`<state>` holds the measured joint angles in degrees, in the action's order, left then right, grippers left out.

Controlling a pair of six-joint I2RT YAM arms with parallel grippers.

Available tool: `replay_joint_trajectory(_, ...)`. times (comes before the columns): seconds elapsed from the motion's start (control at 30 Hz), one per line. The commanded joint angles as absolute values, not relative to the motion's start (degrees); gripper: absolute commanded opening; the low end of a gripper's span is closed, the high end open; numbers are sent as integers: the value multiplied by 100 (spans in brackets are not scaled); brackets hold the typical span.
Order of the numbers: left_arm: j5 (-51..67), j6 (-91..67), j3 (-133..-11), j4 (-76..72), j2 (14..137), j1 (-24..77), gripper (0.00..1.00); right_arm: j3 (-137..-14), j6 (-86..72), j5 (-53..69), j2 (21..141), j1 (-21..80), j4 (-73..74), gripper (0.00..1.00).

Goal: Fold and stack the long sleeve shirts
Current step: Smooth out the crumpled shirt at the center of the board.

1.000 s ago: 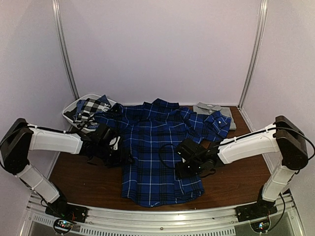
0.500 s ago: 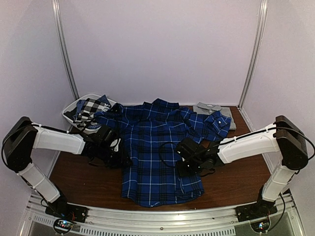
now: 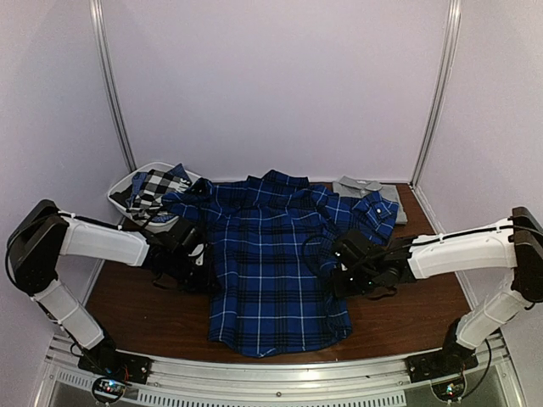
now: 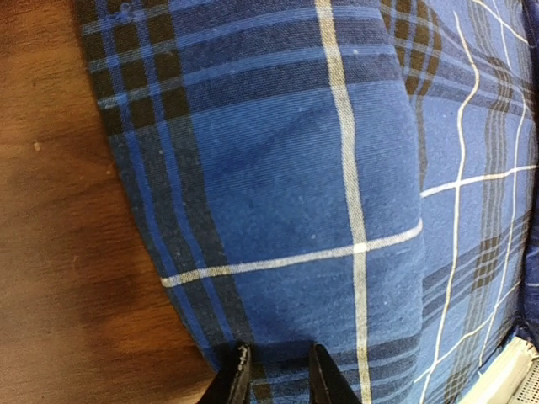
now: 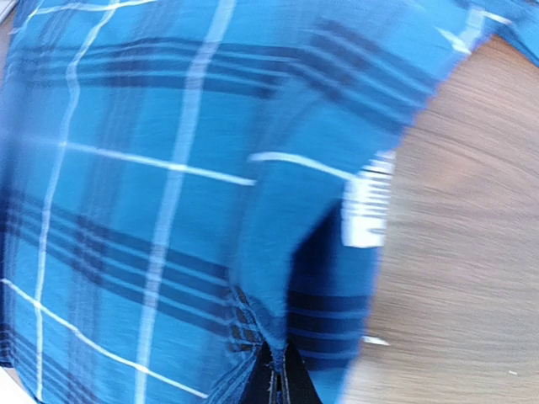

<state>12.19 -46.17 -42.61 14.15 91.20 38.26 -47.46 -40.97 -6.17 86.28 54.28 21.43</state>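
The royal-blue plaid shirt [image 3: 271,254] lies spread flat in the middle of the table, collar toward the back. My left gripper [image 3: 202,264] is at its left side edge. In the left wrist view the left gripper [image 4: 278,374] has its two fingers a little apart, astride the plaid cloth [image 4: 320,168]. My right gripper [image 3: 344,275] is at the shirt's right side edge. In the right wrist view it [image 5: 278,374] is shut on a raised fold of the blue cloth [image 5: 152,168]. A folded grey shirt [image 3: 373,188] lies at the back right. The black-and-white check shirt [image 3: 153,186] sits in the basket.
The white plastic basket [image 3: 119,188] stands at the back left corner. Bare brown table [image 3: 153,314] shows on both sides of the plaid shirt. A white label [image 5: 366,206] shows on the underside of the lifted edge. Pale walls close in the back and sides.
The right gripper has closed on the shirt's right edge and moved right with it. The left gripper's fingers have drawn closer together at the left edge.
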Motion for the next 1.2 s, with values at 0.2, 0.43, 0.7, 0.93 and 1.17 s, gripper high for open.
replay_joint_trajectory(0.2, 289, -4369, -4173, 2726, 9027, 3823, 24, -3696, -4350, -555, 7840, 4738, 2196, 1)
replay_joint_trajectory(0.43, 88, -4342, -4151, 3130, 8867, 3759, 23, -3255, -4651, -248, 7404, 4685, 2282, 1)
replay_joint_trajectory(0.7, -160, -4247, -4078, 3371, 8719, 3674, 23, -2808, -4938, -14, 6871, 4685, 2429, 4)
replay_joint_trajectory(0.93, -99, -4199, -3991, 3445, 8570, 3674, 20, -3282, -4854, -476, 6271, 4597, 3119, 39)
replay_joint_trajectory(1.17, -7, -4143, -4399, 3516, 8239, 3674, 20, -4216, -4137, -667, 6367, 3967, 3042, 57)
